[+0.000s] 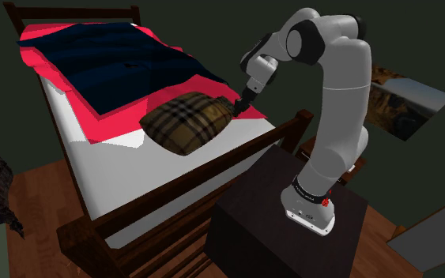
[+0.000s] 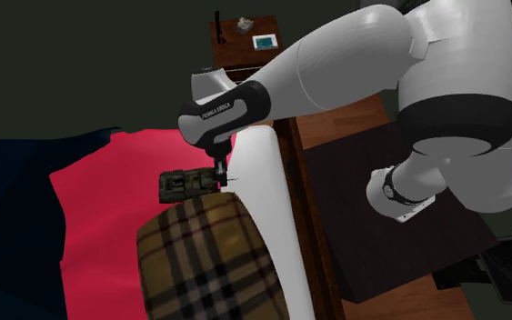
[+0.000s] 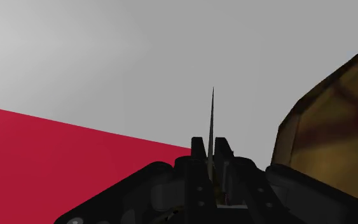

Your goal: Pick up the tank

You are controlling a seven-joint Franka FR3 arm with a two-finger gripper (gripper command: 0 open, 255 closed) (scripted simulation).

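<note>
Well, the bed (image 1: pixel 133 170) takes up most of the room from where I stand: a dark wooden frame and a white mattress. The white arm (image 1: pixel 347 87) rises from its dark box stand (image 1: pixel 260 229) at the foot of the bed and bends over toward the mattress. A dark blue cover (image 1: pixel 118 59) lies rumpled over the far half, on top of a red blanket (image 2: pixel 99 209) that spreads out past it. A brown plaid pillow (image 1: pixel 185 122) sits on the red blanket near the edge of the mattress closest to the arm. Beyond the bed, in the second exterior view, a small wooden side table (image 2: pixel 231 50) carries a few small things.

The black gripper (image 3: pixel 210 145) is down just beside the pillow. Its fingers are pressed nearly together on a thin grey spike that sticks out of the tank (image 2: pixel 187 185). That tank is a small camouflage-patterned thing, right at the pillow's upper edge and touching the fingertips, over the red blanket.
</note>
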